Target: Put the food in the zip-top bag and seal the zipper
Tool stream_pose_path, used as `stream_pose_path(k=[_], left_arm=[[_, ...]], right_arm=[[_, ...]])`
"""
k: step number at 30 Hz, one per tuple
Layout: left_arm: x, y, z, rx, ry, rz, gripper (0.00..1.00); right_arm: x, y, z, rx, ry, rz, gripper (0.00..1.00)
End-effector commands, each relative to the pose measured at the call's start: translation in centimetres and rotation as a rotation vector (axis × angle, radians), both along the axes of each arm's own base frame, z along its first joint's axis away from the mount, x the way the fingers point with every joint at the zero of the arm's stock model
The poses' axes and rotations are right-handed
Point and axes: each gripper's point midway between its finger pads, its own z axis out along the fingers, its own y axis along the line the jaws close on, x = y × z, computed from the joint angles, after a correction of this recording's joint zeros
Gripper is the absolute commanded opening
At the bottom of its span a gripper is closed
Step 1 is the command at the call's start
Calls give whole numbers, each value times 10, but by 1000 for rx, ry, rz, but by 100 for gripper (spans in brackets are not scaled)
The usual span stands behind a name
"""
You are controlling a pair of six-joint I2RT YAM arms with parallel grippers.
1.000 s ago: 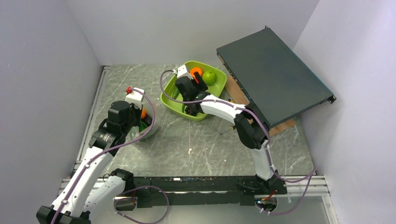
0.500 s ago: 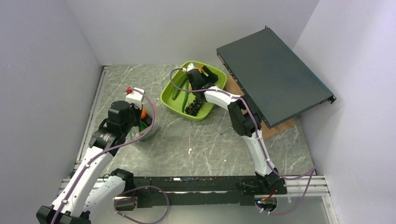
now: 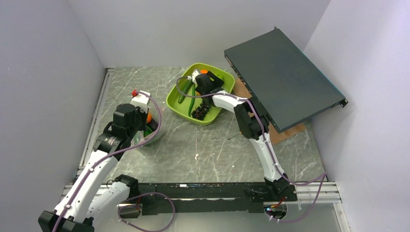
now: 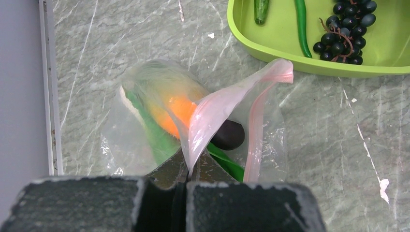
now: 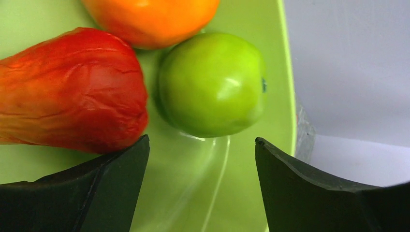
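Reaching deeper into the lime tray [image 4: 290,67] than a second ago, the right jaws stand wide just short of the green apple [image 5: 210,82], while the left jaws pinch the zipper [image 4: 212,111] of the part-filled zip-top bag [image 4: 121,145] on the tabletop [image 4: 314,145].

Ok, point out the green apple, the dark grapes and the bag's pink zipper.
green apple [image 5: 210,82]: right wrist view, middle of its rounded side.
dark grapes [image 4: 344,34]: left wrist view, centre of the bunch.
zipper [image 4: 256,118]: left wrist view, midway down the pink strip's right-hand run.
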Motion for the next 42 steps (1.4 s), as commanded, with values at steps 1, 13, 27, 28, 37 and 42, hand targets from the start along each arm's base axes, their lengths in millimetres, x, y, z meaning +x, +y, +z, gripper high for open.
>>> stream_pose_path(k=[1,13,27,28,37,42], left_arm=[[9,-5,20,-26,-71,-7,0],[10,-6,17,-27,-59,-13,0],[13,-7,14,-21,-47,-13,0],[13,-7,13,-21,-46,-13,0],[12,-7,15,-22,-51,-13,0],[11,-7,17,-24,-53,-14,0]], right_arm=[[19,12,14,43,-66,40,82],[40,10,12,-5,-137,5,84],[59,11,24,-4,-246,-42,86],[59,11,26,5,-249,-48,82],[45,12,42,66,-237,-67,39],[20,21,68,129,-240,-77,15]])
